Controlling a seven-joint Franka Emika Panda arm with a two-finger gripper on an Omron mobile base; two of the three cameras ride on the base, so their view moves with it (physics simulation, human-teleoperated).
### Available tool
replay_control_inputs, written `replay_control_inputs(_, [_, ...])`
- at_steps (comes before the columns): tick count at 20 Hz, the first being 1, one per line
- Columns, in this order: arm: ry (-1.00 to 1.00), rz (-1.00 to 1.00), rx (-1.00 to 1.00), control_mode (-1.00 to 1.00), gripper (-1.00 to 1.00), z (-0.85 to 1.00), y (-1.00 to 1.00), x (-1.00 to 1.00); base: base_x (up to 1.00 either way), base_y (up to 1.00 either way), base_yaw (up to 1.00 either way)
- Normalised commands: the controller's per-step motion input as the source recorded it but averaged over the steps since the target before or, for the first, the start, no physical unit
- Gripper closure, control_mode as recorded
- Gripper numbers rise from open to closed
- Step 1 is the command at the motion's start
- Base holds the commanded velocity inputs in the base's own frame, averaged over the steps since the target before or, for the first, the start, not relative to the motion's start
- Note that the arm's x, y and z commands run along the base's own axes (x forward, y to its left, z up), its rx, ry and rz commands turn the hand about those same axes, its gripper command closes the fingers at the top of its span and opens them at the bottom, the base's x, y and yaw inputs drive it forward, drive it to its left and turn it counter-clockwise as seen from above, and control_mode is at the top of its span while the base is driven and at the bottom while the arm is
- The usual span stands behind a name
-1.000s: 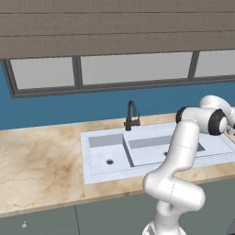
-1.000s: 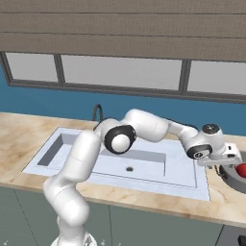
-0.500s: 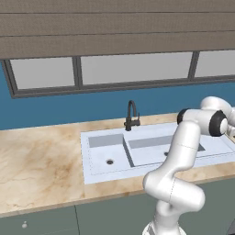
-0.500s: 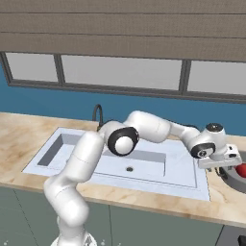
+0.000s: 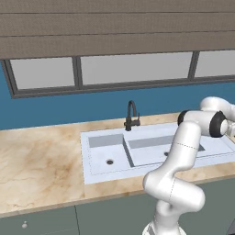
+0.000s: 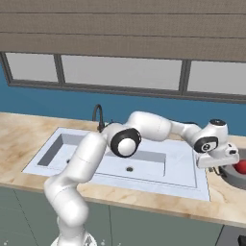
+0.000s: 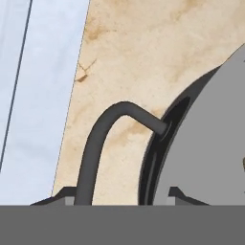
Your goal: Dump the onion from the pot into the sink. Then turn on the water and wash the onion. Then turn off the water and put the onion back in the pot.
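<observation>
Hand (image 7: pixel 119 198) now astride pot (image 7: pixel 210 143) handle

The pot (image 6: pixel 235 177) is cut by the right edge and partly hidden behind the gripper (image 6: pixel 222 166). Only part of the onion (image 6: pixel 241 166) shows. In the hand view the frame crops the pot's body.

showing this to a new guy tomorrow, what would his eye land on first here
Likely the white arm stretched low across the double-basin sink toward the counter's right end, in the right base view. There a red-purple onion sits in a grey pot beside the hand. In the hand view the pot's dark loop handle arches right ahead of the fingers.
</observation>
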Motion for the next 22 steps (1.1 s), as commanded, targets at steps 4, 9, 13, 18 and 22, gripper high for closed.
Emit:
replay_control_inputs(4, [0.01,0.15,0.02,-1.00,1.00,-0.01,0.48,-0.14,0.00,0.00,0.00])
replay_control_inputs(9, [-0.03,0.19,0.00,-1.00,1.00,0.17,0.76,-0.53,0.00,0.00,0.00])
replay_control_inputs(13, [-0.06,0.18,-0.02,-1.00,1.00,0.18,0.99,-0.70,0.00,0.00,0.00])
replay_control_inputs(18, [-0.17,0.21,-0.12,-1.00,1.00,0.19,1.00,-0.71,0.00,0.00,0.00])
replay_control_inputs(22, [-0.19,0.26,-0.16,-1.00,1.00,0.39,0.97,-0.58,0.00,0.00,0.00])
